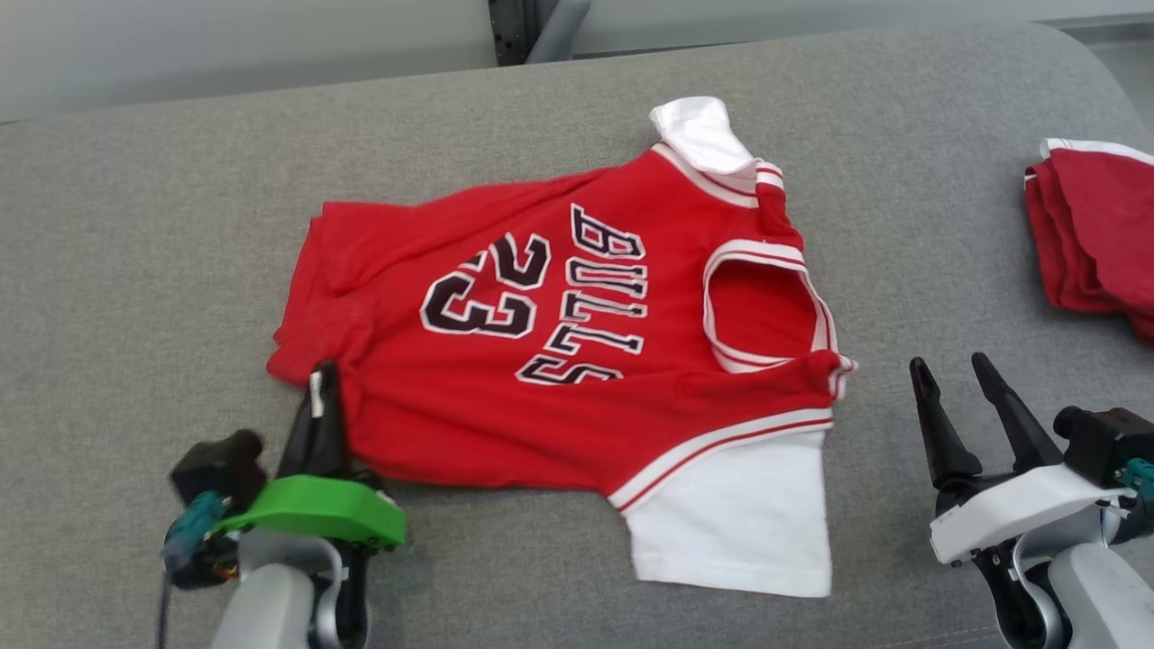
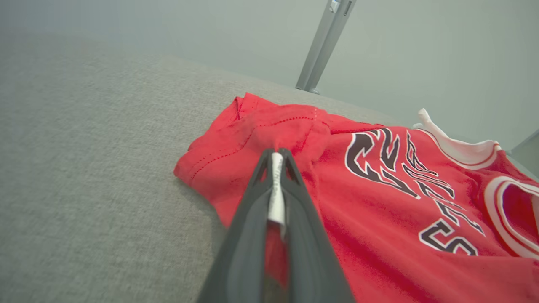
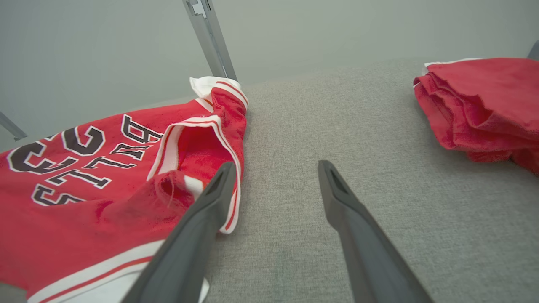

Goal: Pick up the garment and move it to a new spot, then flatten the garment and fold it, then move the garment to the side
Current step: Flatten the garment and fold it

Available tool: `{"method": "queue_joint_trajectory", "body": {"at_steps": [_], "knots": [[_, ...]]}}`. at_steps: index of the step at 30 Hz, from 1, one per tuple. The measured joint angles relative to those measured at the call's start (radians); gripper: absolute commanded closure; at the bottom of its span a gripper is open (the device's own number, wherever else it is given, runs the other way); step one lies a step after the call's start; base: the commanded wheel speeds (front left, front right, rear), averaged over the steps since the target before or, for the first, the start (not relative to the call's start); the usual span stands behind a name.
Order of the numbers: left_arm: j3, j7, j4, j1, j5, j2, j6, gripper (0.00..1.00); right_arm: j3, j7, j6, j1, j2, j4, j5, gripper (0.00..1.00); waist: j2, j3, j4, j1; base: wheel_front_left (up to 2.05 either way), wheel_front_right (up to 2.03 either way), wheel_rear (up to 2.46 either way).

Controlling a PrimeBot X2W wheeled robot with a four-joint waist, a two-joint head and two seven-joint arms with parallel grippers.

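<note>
So, across the grey cushioned surface the red jersey lies spread but rumpled. Its hem corner is pinched tight in the left gripper. The right gripper hangs with fingers wide, just beside the shoulder. It looks like the grasping step. Next, the left pulls the hem out flat, with the right still open and empty.
</note>
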Motion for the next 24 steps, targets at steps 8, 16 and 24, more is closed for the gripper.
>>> {"method": "queue_joint_trajectory", "body": {"at_steps": [8,16,24], "knots": [[0.235,-0.001,-0.043,0.223,-0.310,0.006,0.034,0.00,0.009,0.000,0.000,0.030,0.009,0.057,0.008,0.00,0.0000,-0.080,0.043,0.0000,0.00,0.00,0.00],[0.246,0.000,-0.078,0.295,-0.146,0.003,0.046,0.00,-0.002,0.000,0.000,0.057,0.028,0.040,-0.028,0.00,0.0000,-0.148,0.062,0.0000,0.00,0.00,0.00],[0.198,0.000,-0.154,0.319,0.095,0.002,0.061,0.00,0.011,0.000,0.000,0.116,0.089,0.012,-0.165,0.00,0.0001,-0.209,0.049,0.0000,0.00,0.00,0.00]]}}
